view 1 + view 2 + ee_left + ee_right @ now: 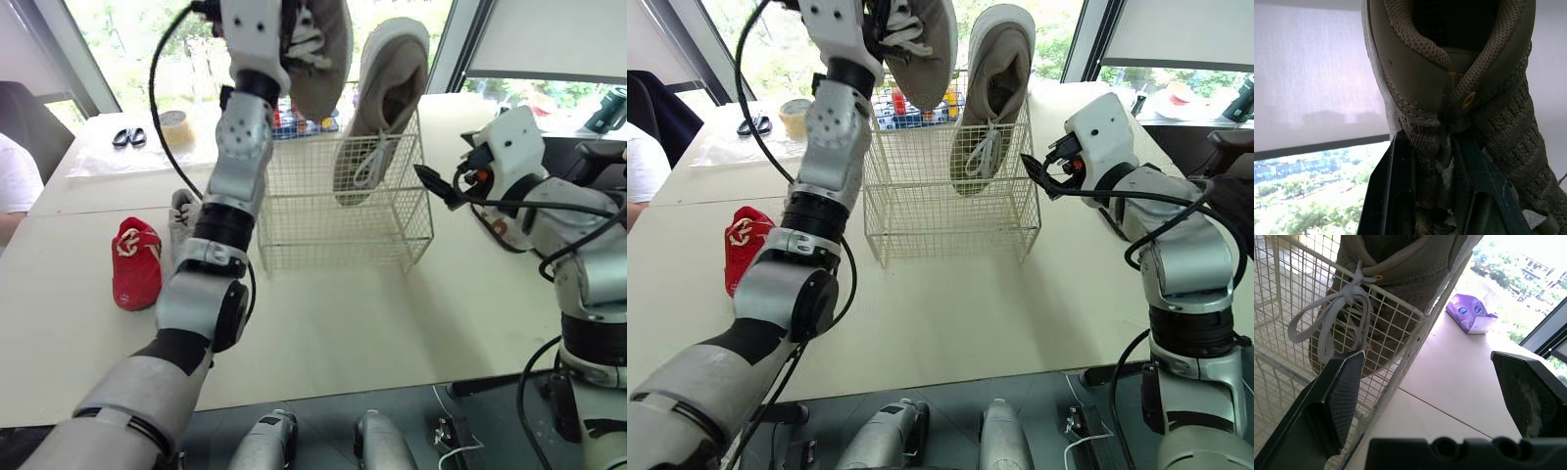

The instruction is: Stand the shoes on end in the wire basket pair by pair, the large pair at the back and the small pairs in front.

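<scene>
One taupe knit shoe point(328, 69) hangs clamped in the left end effector point(1435, 166); its mate point(387, 108) in the white wire basket point(333, 235) stands beside the spread right end effector point(1427, 364).

I hold one large beige shoe point(318, 49) pinched by its laced front in my left gripper point(1435, 147), above the white wire basket point(333, 230). Its twin point(382, 108) stands toe-down inside the basket, laces hanging, just before my right gripper point(1430, 362). A small red shoe point(135, 262) and a small grey shoe point(182, 217) lie side by side, well below my left gripper.
</scene>
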Tool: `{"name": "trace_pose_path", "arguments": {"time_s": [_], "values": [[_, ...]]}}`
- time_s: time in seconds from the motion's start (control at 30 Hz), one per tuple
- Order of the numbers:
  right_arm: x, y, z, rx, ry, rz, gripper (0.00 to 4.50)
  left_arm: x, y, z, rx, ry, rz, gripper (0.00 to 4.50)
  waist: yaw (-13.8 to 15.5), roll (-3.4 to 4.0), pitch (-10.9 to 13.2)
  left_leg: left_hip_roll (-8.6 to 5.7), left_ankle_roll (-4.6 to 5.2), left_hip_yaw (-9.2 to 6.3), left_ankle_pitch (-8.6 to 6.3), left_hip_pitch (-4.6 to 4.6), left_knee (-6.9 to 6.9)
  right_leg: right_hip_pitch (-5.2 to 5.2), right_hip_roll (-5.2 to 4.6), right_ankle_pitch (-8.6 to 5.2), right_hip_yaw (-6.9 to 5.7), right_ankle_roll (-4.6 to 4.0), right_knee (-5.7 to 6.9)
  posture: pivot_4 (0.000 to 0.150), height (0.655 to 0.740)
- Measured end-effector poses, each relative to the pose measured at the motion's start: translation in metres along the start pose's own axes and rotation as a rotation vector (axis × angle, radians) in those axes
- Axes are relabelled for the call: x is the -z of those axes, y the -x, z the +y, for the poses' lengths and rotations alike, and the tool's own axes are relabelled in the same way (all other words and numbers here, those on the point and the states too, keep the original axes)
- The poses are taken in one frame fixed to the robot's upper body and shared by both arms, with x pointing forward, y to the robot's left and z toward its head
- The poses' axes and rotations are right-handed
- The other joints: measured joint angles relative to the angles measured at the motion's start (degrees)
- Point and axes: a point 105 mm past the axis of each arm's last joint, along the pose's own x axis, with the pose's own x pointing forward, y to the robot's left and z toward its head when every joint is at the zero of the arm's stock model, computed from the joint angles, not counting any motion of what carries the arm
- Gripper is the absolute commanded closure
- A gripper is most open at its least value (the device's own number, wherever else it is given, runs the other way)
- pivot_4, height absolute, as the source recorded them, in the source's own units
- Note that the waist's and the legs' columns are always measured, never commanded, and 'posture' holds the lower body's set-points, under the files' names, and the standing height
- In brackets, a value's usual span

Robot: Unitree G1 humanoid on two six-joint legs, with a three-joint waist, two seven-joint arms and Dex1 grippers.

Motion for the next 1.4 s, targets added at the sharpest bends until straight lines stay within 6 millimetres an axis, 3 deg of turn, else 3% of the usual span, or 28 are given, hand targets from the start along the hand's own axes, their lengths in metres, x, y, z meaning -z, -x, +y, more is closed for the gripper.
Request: {"name": "trace_pose_path", "arguments": {"time_s": [0.23,0.43,0.63,0.9,1.03,1.17,1.4], "values": [[0.001,0.003,0.002,0.005,0.002,0.01,0.0,0.01,0.022,-0.008,-0.008,0.001,-0.032,4.15,0.2,0.03,-0.1,-0.01,0.03,-0.01,-0.01,0.1,0.07,0.18,0.0,0.0,-0.02,0.0,0.0,0.15,0.74],[0.002,0.006,0.0,0.014,0.01,0.021,0.0,0.058,0.065,-0.005,-0.02,-0.013,0.171,4.15,0.0,0.04,-0.1,-0.01,0.04,-0.02,-0.01,0.09,0.1,0.14,0.02,0.0,-0.01,0.0,0.05,0.15,0.74],[0.003,0.007,0.0,0.016,0.01,0.025,0.0,0.059,0.077,0.0,-0.026,-0.083,0.21,4.15,0.1,0.03,-0.1,-0.01,0.04,-0.03,-0.01,0.05,0.1,0.12,0.01,0.0,-0.01,0.0,0.03,0.15,0.74],[0.004,0.005,0.001,0.003,0.009,0.028,0.0,0.063,0.091,-0.011,0.029,-0.039,0.282,0.22,0.1,0.07,-0.1,0.0,0.04,-0.02,-0.01,0.1,0.13,0.17,0.02,0.0,-0.01,0.0,0.05,0.15,0.74],[0.005,0.005,0.001,-0.002,0.007,0.032,0.0,0.063,0.096,-0.011,0.093,0.033,0.349,0.05,0.0,0.08,-0.1,0.02,0.04,-0.02,-0.01,0.1,0.13,0.17,0.02,0.0,-0.01,0.0,0.05,0.15,0.74],[0.005,0.005,0.001,-0.004,0.008,0.032,0.0,0.057,0.102,0.002,0.165,0.077,0.41,0.05,-0.1,0.08,-0.1,0.04,0.03,-0.03,-0.01,0.1,0.11,0.16,0.04,0.0,-0.01,0.0,0.04,0.15,0.74],[0.005,0.008,-0.004,0.002,0.029,0.044,0.0,0.02,0.111,0.041,0.367,0.205,0.536,0.05,-0.2,0.1,-0.1,0.05,0.03,-0.04,-0.01,0.1,0.1,0.15,0.04,0.0,-0.01,-0.01,0.03,0.15,0.74]]}}
